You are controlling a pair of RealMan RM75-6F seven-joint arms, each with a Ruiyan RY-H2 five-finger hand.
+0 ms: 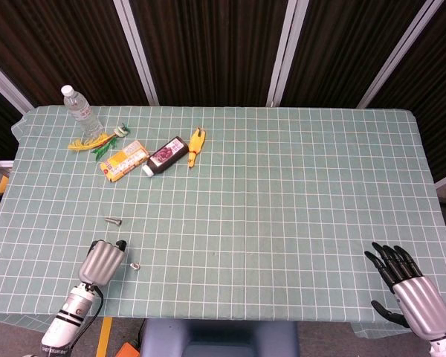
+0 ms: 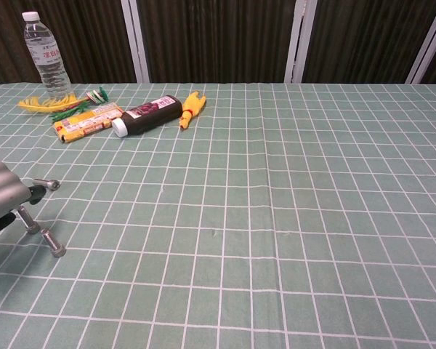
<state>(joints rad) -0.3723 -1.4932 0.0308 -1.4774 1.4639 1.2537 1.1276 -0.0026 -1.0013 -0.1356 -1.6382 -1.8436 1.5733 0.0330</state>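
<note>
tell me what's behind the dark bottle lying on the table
Behind the dark bottle only bare green checked tablecloth runs to the far edge, then dark slatted wall. Nothing visible is hidden by it; a yellow toy lies beside it.

left hand (image 1: 103, 262): ribbed silver shell, black-banded wrist | right hand (image 1: 410, 290): silver back, black fingers

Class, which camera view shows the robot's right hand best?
The head view. The right hand shows there whole at the table's near right corner, dark fingers spread and holding nothing. The chest view does not show it at all.
</note>
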